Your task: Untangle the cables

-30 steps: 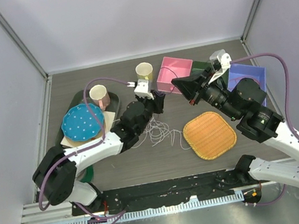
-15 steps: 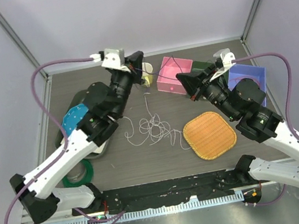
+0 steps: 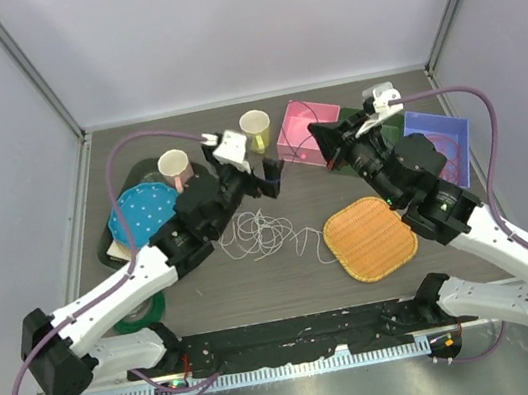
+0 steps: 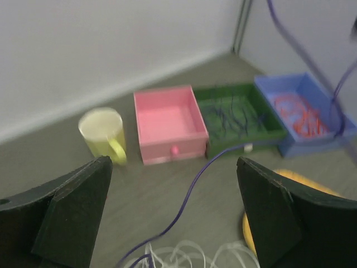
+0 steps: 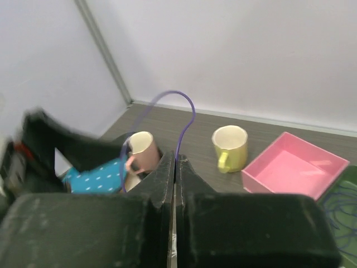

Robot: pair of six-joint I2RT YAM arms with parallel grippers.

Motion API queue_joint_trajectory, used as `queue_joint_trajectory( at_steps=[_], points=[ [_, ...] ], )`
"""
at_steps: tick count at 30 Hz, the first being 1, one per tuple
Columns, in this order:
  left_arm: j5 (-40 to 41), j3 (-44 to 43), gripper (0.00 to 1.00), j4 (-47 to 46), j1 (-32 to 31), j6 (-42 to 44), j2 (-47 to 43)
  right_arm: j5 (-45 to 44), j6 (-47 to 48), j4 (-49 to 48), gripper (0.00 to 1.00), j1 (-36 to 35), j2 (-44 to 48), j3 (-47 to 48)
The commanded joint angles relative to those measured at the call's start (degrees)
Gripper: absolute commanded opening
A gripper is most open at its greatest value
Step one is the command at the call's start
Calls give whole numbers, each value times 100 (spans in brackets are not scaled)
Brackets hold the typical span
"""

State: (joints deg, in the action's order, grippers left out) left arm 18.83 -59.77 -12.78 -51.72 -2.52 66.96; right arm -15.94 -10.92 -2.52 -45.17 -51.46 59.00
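Black right tool [image 5: 174,159] is clamping shut on purple cable [image 5: 188,111]; left tool [image 4: 172,167] is gaping open near white cables [image 3: 261,230].

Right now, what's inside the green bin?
Thin dark purple cables lie loose in the green bin, seen from the left wrist. In the top view the right arm covers most of that bin.
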Motion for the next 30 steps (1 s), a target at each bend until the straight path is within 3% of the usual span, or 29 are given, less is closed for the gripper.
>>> queue_joint_trajectory(
  at_steps=[1,5,11,15,19,26,30],
  points=[
    [-581,842,100,82,4,-679,80,-1400,449,-47,1,26,-302,733],
    [-1012,1519,100,-425,4,-987,116,-1877,898,217,1,26,-1074,2251],
    [-539,1750,100,-630,4,-1005,563,-1868,1057,867,1,26,-1621,3598],
    [-521,1521,100,-577,57,-873,1195,-1877,1188,1016,1,26,-1770,4013],
    [-634,1327,100,-524,241,-1310,1749,-1816,1258,1052,1,26,-1841,4373],
    [-135,1722,100,-656,461,-2083,2303,-2535,1908,894,1,26,-2210,4910],
    [-835,2397,100,-1155,1083,-2655,2278,-3122,2539,562,1,26,-2403,5322]
  ],
)
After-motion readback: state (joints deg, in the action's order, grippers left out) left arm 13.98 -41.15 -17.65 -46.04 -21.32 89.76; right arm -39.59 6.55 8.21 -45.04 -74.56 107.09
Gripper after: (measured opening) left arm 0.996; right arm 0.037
